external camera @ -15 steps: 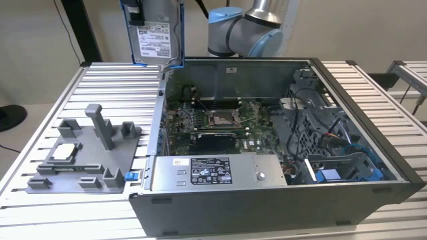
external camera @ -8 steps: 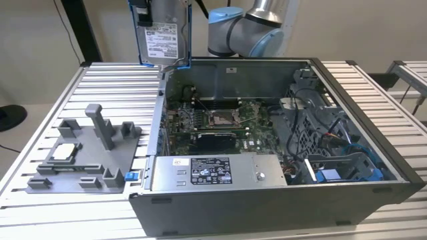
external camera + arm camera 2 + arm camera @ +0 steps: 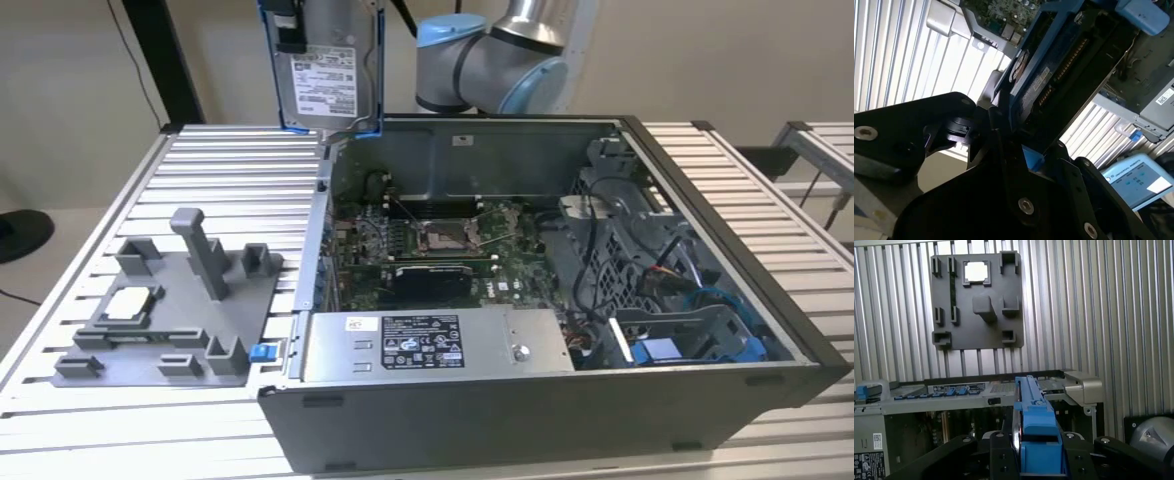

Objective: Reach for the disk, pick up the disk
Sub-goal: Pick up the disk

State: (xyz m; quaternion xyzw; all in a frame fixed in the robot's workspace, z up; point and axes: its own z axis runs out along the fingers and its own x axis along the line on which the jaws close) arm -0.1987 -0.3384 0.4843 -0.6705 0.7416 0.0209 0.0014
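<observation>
Gripper (image 3: 1038, 442) clamped on the disk (image 3: 324, 80), upright, raised above the computer case (image 3: 534, 435)

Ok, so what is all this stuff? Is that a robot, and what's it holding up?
Yes, that's a robot arm. The exterior view comes from a camera standing off the arm. Both wrist views come from cameras riding on it. At the arm's end is a claw. It is closed on the disk, a flat metal hard drive with a blue edge, held up in the air. Below, on the ribbed metal table, sits an open computer case with its insides showing. Beside it, on the exterior view's left, a grey tray holds a small square chip.
</observation>
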